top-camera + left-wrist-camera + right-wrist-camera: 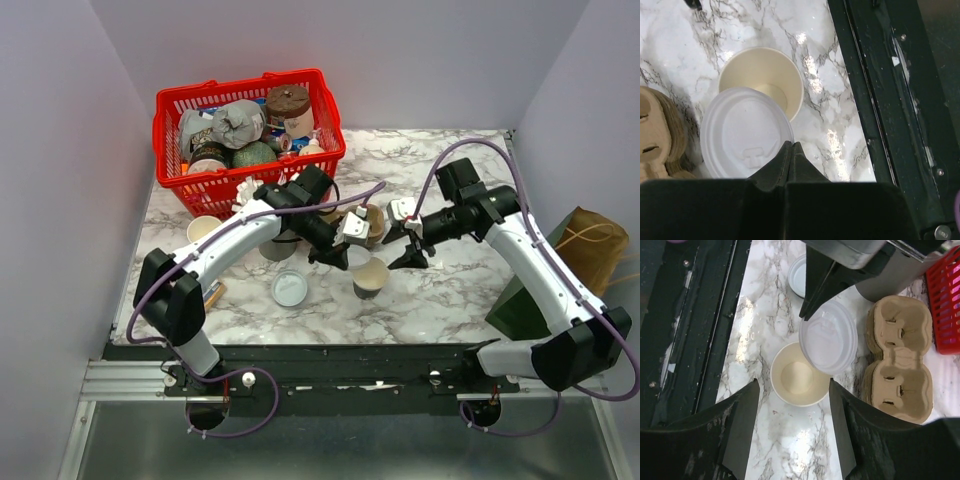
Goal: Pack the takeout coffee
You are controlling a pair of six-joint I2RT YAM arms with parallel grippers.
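Step in hand: lidding. On the marble table (450,290), just beside the cardboard carrier (897,355), the takeout coffee cup (799,375) stands uncovered. The left gripper (791,145), jaws clamped on the white lid (829,336) at its rim, holds it partly over the cup mouth. The right gripper (794,384) hangs above the cup, jaws spread wide. Next move, by judgement: centre the lid and press it down.

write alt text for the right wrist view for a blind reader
The left gripper, jaws shut on the edge of a white lid, holds it partly over an open paper cup on a marble table. The right gripper is open, jaws either side of the cup; cardboard cup carriers lie beside it.
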